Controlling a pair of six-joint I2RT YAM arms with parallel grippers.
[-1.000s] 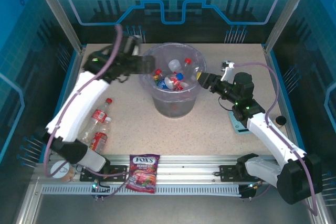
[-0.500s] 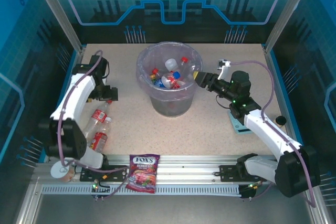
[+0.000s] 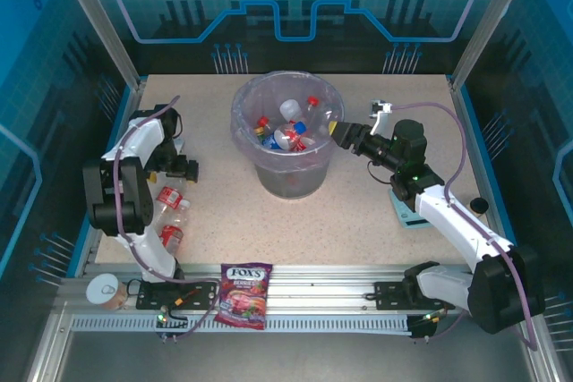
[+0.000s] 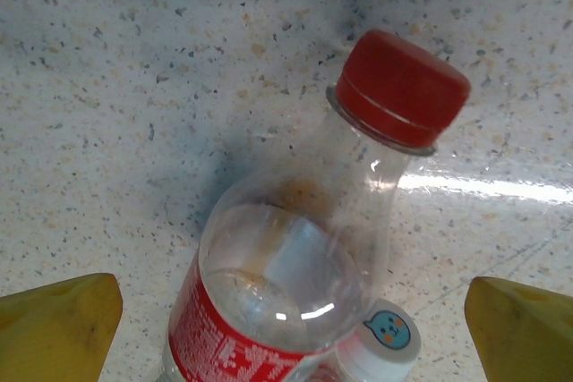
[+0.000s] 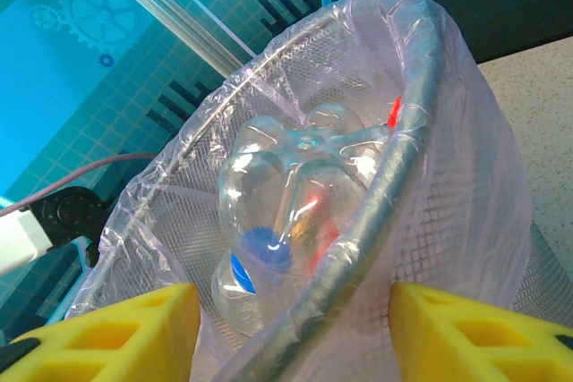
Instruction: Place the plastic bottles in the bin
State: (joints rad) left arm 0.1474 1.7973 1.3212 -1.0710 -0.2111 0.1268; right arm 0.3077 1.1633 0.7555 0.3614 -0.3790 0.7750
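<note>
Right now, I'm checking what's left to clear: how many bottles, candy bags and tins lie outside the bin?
Plastic bottles: 2
Candy bag: 1
Tin can: 1
Total: 4

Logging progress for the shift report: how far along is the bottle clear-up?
Done: several bottles lie in the bin. In hand: nothing gripped; the left gripper hangs open over a red-capped bottle on the table, and the right gripper is open astride the bin's rim. Left: that bottle and the white-capped one beside it.
</note>
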